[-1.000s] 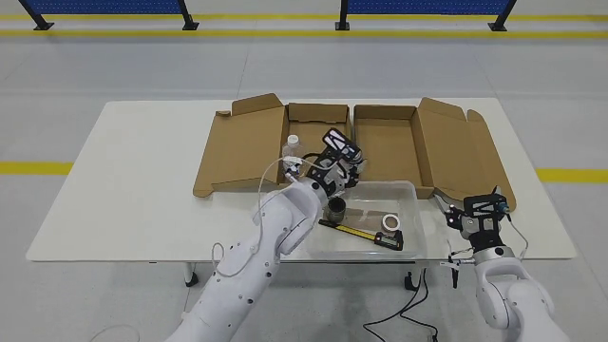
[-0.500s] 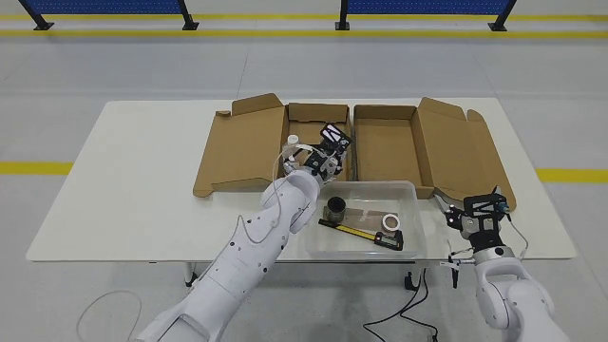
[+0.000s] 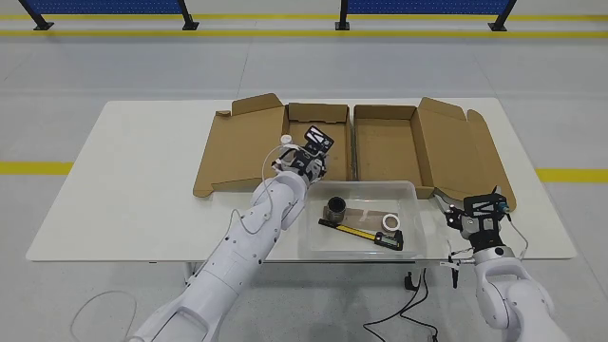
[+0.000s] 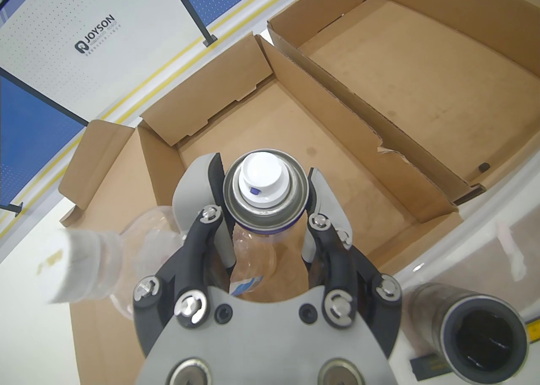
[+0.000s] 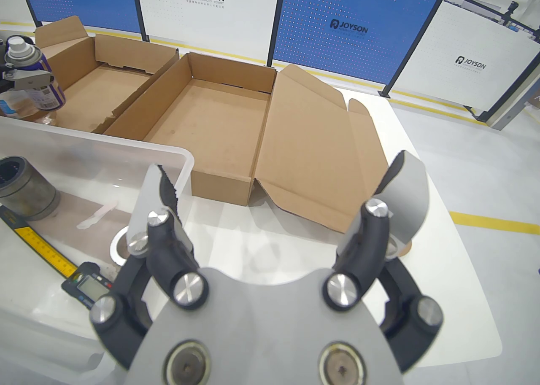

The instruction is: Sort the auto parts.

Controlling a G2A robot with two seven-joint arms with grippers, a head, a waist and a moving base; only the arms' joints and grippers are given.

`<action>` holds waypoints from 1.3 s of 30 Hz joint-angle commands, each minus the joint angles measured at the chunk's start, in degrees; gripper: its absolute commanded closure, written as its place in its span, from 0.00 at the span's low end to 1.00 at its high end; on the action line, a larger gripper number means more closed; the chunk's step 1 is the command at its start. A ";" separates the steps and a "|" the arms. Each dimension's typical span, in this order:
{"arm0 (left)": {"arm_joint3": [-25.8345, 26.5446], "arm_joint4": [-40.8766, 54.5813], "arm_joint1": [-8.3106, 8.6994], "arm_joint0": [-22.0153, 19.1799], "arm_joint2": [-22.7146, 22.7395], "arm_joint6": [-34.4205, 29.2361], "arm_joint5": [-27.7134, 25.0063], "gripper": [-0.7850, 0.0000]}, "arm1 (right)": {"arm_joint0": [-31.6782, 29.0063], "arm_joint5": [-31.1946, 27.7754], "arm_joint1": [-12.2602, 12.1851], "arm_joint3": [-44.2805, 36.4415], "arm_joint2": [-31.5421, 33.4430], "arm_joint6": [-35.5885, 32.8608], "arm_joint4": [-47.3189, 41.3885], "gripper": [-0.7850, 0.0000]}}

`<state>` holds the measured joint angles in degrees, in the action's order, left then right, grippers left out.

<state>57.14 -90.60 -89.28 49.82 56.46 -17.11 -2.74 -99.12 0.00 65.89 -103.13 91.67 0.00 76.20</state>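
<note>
Auto parts are being sorted on a white table (image 3: 123,171), which is carrying two open cardboard boxes side by side and a clear bin just in front of them. The left box (image 3: 237,152) is apparently taking the containers. The right box (image 3: 385,152) is lying alongside it with its flaps spread flat, probably so an arm can come in from above. The bin (image 3: 408,211) is holding the unsorted pieces within reach of both arms.

The left claw (image 4: 265,192) is clenching a spray can (image 4: 261,169) just under its shoulder, over the near end of the left box. It is keeping the can upright, likely so it can go down standing. The right claw (image 5: 278,180) is hanging released, jaws wide, over the table beside the bin's end, seemingly waiting its turn.

A clear bottle (image 4: 126,243) is standing in the left box just beside the left claw; whether it is touching the can I cannot tell. In the bin, a caliper (image 3: 366,235) is lying along the near side, a steel sleeve (image 3: 334,207) is sitting at the end nearest the left arm, and a white ring (image 3: 389,221) is resting near the caliper's head.
</note>
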 commanded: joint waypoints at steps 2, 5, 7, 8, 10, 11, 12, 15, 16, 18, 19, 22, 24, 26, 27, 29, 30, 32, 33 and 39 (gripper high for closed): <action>0.09 1.32 0.03 0.23 0.70 -0.76 -0.35 1.00 | 0.00 0.00 0.00 0.00 0.00 0.00 0.00 0.00; 0.35 1.27 0.13 0.58 1.02 -0.82 -0.60 1.00 | 0.00 0.00 0.00 0.00 0.00 0.00 0.00 0.00; 0.55 1.82 0.13 0.87 1.19 -1.10 -0.89 1.00 | 0.00 0.00 0.00 0.00 0.00 0.00 0.00 0.00; 0.68 1.91 0.13 0.97 1.23 -1.24 -0.94 1.00 | 0.00 0.00 0.00 0.00 0.00 0.00 0.00 0.00; 0.97 2.31 0.10 1.23 1.30 -1.44 -1.01 1.00 | 0.00 0.00 0.00 0.00 0.00 0.00 0.00 0.00; 1.09 2.83 0.07 1.38 1.41 -1.54 -1.00 1.00 | 0.00 0.00 0.00 0.00 0.00 0.00 0.00 0.00; 1.19 3.49 0.02 1.49 1.51 -1.72 -1.11 0.98 | 0.00 0.00 0.00 0.00 0.00 0.00 0.00 0.00; 1.23 3.21 -0.02 1.52 1.35 -2.03 -1.00 0.87 | 0.00 0.00 0.00 0.00 0.00 0.00 0.00 0.00; 1.23 3.02 -0.03 1.51 1.25 -1.98 -1.08 0.84 | 0.00 0.00 0.00 0.00 0.00 0.00 0.00 0.00; 1.27 2.87 -0.07 1.49 1.14 -1.96 -0.99 0.77 | 0.00 0.00 0.00 0.00 0.00 0.00 0.00 0.00; 1.30 2.86 -0.10 1.48 1.08 -1.94 -0.93 0.69 | 0.00 0.00 0.00 0.00 0.00 0.00 0.00 0.00; 1.20 2.77 -0.19 1.37 0.87 -2.05 -0.88 0.62 | 0.00 0.00 0.00 0.00 0.00 0.00 0.00 0.00; 1.06 2.70 -0.26 1.34 0.70 -2.05 -0.80 0.58 | 0.00 0.00 0.00 0.00 0.00 0.00 0.00 0.00; 0.82 2.56 -0.33 1.35 0.51 -1.95 -0.70 0.57 | 0.00 0.00 0.00 0.00 0.00 0.00 0.00 0.00; 0.76 2.50 -0.35 1.40 0.42 -1.86 -0.72 0.56 | 0.00 0.00 0.00 0.00 0.00 0.00 0.00 0.00; 0.68 2.32 -0.38 1.45 0.30 -1.80 -0.74 0.53 | 0.00 0.00 0.00 0.00 0.00 0.00 0.00 0.00; 0.63 2.32 -0.40 1.47 0.29 -1.81 -0.76 0.46 | 0.00 0.00 0.00 0.00 0.00 0.00 0.00 0.00; 0.64 2.32 -0.43 1.52 0.26 -1.86 -0.72 0.05 | 0.00 0.00 0.00 0.00 0.00 0.00 0.00 0.00; 0.72 2.29 -0.45 1.58 0.20 -1.89 -0.78 0.00 | 0.00 0.00 0.00 0.00 0.00 0.00 0.00 0.00; 3.28 2.07 -0.45 2.08 0.18 -2.13 -0.90 0.00 | 0.00 0.00 0.00 0.00 0.00 0.00 0.00 0.00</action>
<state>59.76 -88.41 -89.75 51.75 56.67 -19.16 -3.47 -99.12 0.00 65.89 -103.13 91.67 0.00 76.20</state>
